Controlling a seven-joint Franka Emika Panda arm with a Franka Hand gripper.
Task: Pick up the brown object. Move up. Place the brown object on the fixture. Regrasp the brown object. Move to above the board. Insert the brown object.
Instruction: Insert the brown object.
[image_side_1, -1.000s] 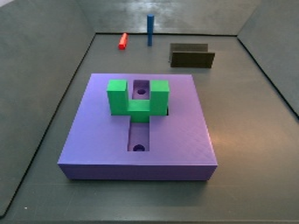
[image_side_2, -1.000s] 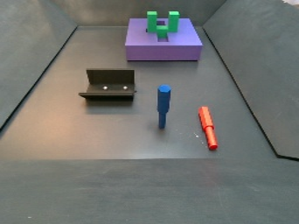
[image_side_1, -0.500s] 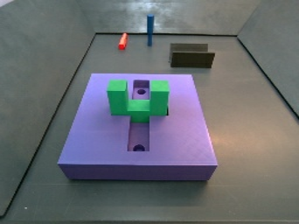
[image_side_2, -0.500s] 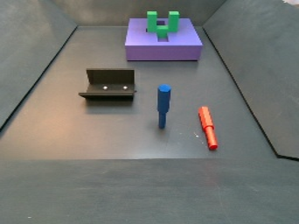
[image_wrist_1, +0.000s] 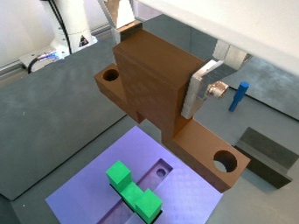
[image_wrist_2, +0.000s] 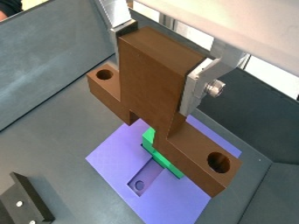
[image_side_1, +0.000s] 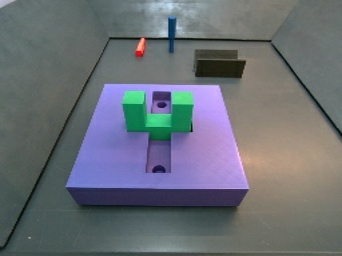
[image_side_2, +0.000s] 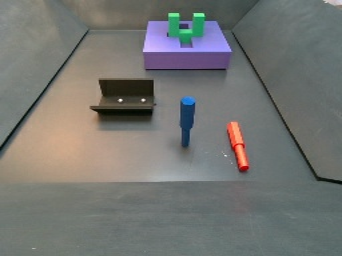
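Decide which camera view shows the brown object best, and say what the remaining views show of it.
Both wrist views show the brown object best: large, held in the tool above the board, with both end holes and the raised middle block visible. A silver finger presses its side. Neither side view shows the brown object or tool at all.

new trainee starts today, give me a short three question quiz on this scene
1. True or false: the gripper holds the brown object by its raised middle block.
2. What lies below the held piece in both wrist views?
A. the fixture
B. the board with the green U-shaped block
C. the red peg
3. Which piece stands upright on the floor?

Key: 1 true. 2 B. 3 the blue peg.
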